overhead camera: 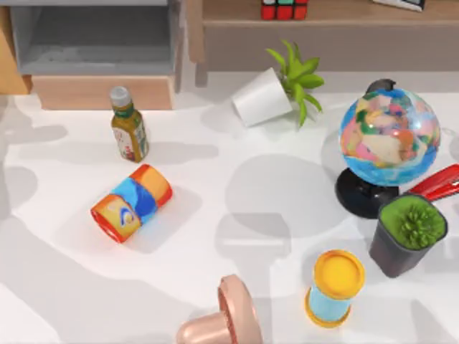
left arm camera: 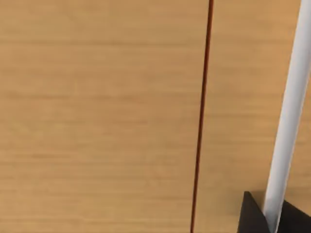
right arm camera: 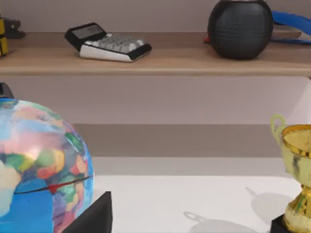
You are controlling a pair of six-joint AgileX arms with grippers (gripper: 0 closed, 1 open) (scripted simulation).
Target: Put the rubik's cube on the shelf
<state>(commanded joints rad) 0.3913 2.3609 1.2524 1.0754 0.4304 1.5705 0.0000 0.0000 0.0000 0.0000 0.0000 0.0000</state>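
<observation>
rubik's cube point(overhead camera: 285, 9) resting on the shelf point(overhead camera: 337, 12) at the table's back edge, red face forward, apart from the globe point(overhead camera: 389, 136) below; placement appears complete; jaw state of either gripper cannot be told.

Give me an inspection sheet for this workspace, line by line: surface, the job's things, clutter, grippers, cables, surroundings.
Surface: white table under soft shadows.
Job's things: rubik's cube sits on the shelf, red face showing.
Clutter: sauce bottle upright; can on its side; white potted plant tipped over; globe; red stapler; dark potted plant; yellow-lidded container; pink mushroom-shaped object; gold trophy.
Grippers: fingers cannot be judged.
Cables: nothing seen.
Surroundings: calculator and dark round speaker on the shelf; grey compartment at the table's back left.
</observation>
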